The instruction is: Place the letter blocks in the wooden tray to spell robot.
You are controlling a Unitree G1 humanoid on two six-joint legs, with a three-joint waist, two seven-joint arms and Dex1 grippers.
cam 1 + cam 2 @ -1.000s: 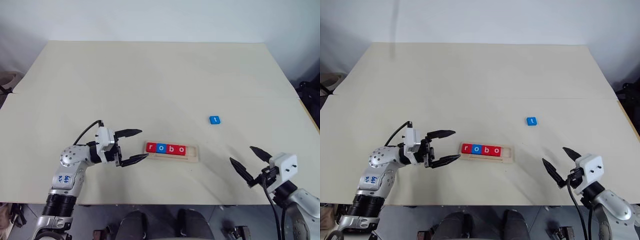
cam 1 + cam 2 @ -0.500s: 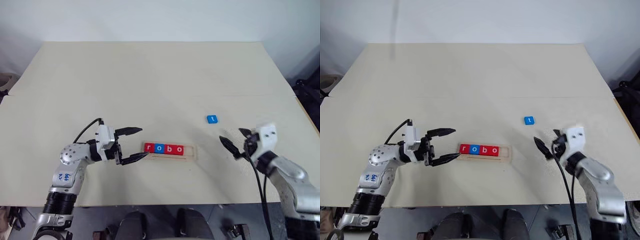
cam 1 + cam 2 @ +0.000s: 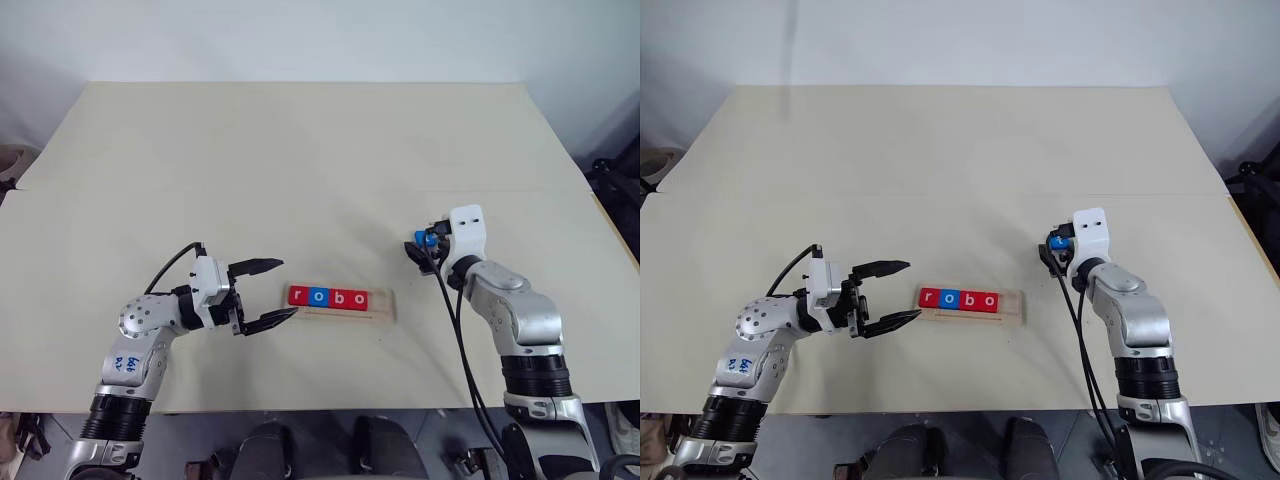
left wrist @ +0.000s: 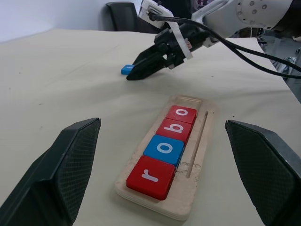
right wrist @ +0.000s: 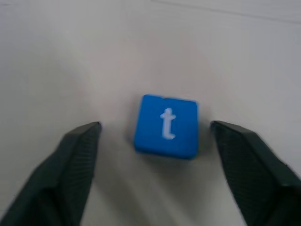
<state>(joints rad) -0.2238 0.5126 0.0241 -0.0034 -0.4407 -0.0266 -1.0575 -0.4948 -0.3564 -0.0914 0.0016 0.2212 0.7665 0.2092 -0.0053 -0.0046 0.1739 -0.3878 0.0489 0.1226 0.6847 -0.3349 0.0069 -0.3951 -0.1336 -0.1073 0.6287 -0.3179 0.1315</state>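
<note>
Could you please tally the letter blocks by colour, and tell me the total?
Red letter blocks: 3, r, b and o, in the wooden tray.
Blue letter blocks: 2, o in the tray, t on the table.
Total: 5

The two head views look forward and down from above the near edge of the tabletop (image 3: 300, 150), taking in its whole surface; both frame the same scene, slightly offset sideways. The left wrist view sits low over the tabletop, close to the wooden tray (image 4: 188, 188), facing along its length from the r end. The right wrist view looks steeply down, very close on the blue t block (image 5: 166, 125) beyond the tray. Tray and t block appear in the head views and the left wrist view.
</note>
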